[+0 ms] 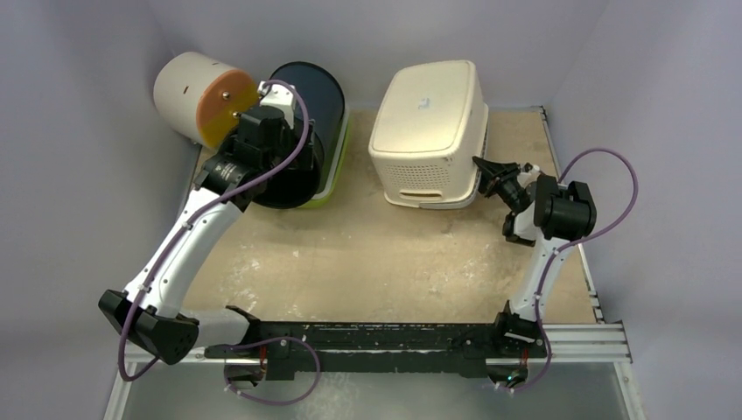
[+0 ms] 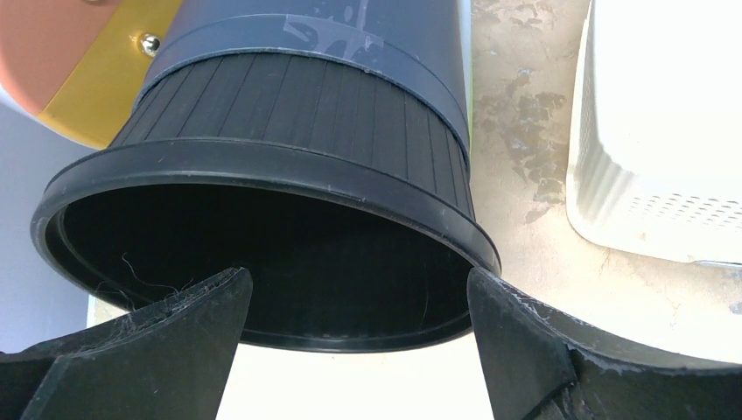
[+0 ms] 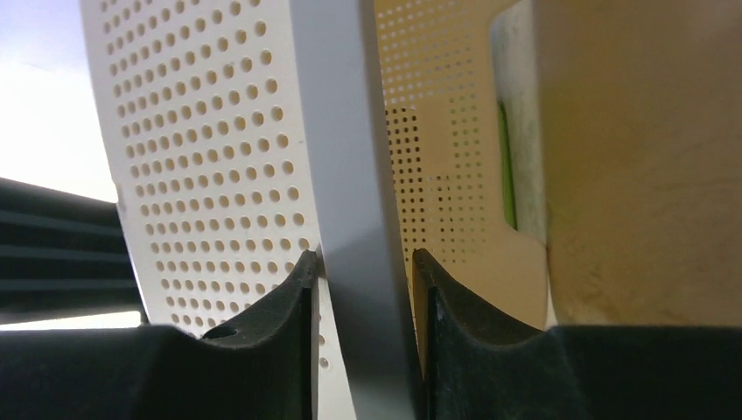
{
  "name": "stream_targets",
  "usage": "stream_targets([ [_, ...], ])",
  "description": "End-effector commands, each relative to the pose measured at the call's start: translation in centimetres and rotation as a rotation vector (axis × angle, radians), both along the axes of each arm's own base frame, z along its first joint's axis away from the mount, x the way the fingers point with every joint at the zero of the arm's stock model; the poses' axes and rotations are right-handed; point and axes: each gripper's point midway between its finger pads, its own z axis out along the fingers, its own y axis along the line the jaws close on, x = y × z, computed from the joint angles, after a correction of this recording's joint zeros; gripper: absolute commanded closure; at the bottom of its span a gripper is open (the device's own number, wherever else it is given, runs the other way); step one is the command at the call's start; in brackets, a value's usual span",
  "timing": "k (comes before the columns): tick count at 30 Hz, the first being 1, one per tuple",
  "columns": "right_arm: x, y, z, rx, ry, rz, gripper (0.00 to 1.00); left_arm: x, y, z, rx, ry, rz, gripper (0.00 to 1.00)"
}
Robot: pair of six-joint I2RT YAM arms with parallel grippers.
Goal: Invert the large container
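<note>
The large container is a cream perforated basket (image 1: 426,131) at the back middle of the table, with its base facing up. My right gripper (image 1: 484,171) is at its right side, partly open around the basket's rim (image 3: 350,175), one finger on the outer wall and one inside. The basket's wall also shows in the left wrist view (image 2: 665,131). My left gripper (image 1: 262,114) is open and empty, with its jaws spread wide in front of the mouth of a black bucket (image 2: 306,114) that lies on its side.
The black bucket (image 1: 311,105) rests on a green-rimmed tray (image 1: 337,171) at the back left. A cream cylinder with an orange lid (image 1: 188,92) lies to the left of it against the wall. Walls close in the left, back and right sides.
</note>
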Motion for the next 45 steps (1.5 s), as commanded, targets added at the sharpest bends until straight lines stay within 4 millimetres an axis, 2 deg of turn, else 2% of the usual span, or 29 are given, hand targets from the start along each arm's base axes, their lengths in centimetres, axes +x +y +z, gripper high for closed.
stream_targets([
  [1,-4.7,2.7,0.6,-0.17,-0.297,0.178,0.62,1.0,-0.3,3.0,-0.045,-0.087,0.003,0.06],
  [3,-4.5,2.0,0.1,-0.172,-0.287,0.163,0.58,1.1,-0.3,3.0,-0.04,-0.086,0.004,0.06],
  [15,-3.1,-3.7,-3.4,-0.212,-0.224,0.073,0.54,1.6,-0.3,2.9,-0.015,-0.086,-0.001,0.06],
  [21,-1.2,-6.9,-5.4,-0.283,-0.173,0.041,0.5,1.7,0.0,2.9,0.001,-0.093,0.011,0.06],
  [26,1.2,-8.7,-5.4,-0.391,-0.143,0.035,0.49,2.0,-0.1,2.5,0.005,-0.086,0.012,0.06],
  [32,4.3,-10.5,-2.3,-0.555,-0.145,0.008,0.49,2.6,-0.6,2.1,-0.008,-0.085,0.006,0.06],
  [36,5.7,-10.8,-1.9,-0.777,-0.039,0.049,0.48,3.0,-0.9,2.5,-0.02,-0.099,0.007,0.07],
  [42,7.3,-10.7,4.4,-1.069,-0.043,0.002,0.47,3.0,-1.0,3.3,-0.045,-0.113,0.009,0.07],
  [45,7.9,-9.7,8.3,-1.195,-0.057,-0.037,0.46,2.8,-0.9,3.5,-0.05,-0.113,0.014,0.07],
])
